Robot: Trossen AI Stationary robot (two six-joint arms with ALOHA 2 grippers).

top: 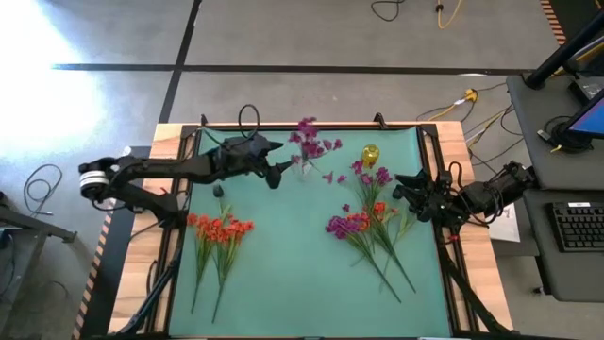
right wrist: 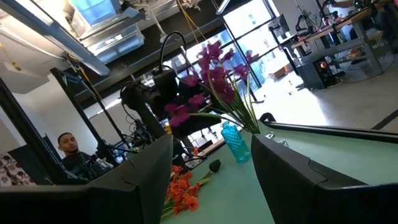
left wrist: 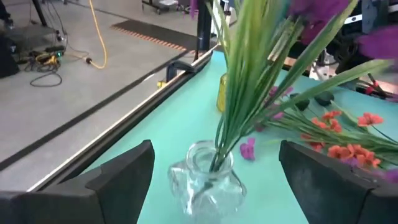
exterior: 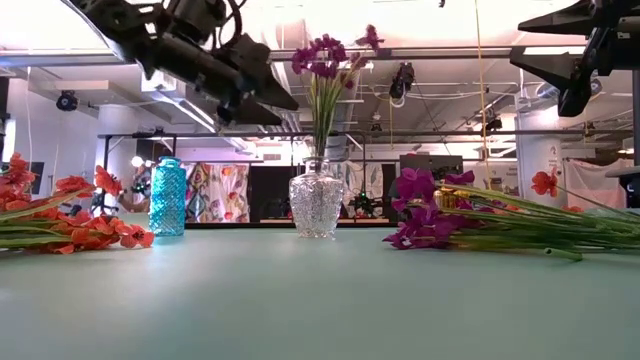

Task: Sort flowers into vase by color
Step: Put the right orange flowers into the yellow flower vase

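Note:
A clear glass vase [top: 304, 166] stands at the table's far middle with magenta-purple flowers [top: 309, 142] upright in it, their stems in its neck [left wrist: 214, 163]. My left gripper [top: 276, 171] is open just left of the vase and raised above the table [exterior: 255, 100]. Its fingers stand apart to the left of the vase [left wrist: 202, 180] without touching it. My right gripper [top: 404, 186] is open and empty, raised at the right [exterior: 560, 60]. Orange-red flowers [top: 219, 229] lie flat at the left. A mixed purple and orange pile [top: 363, 223] lies at the right.
A yellow vase [top: 370, 156] stands at the far right of centre. A blue vase [exterior: 167, 197] stands left of the clear one. A small dark object [top: 219, 190] lies near the orange flowers. A person [right wrist: 67, 148] shows beyond the table. Bare mat lies along the near edge.

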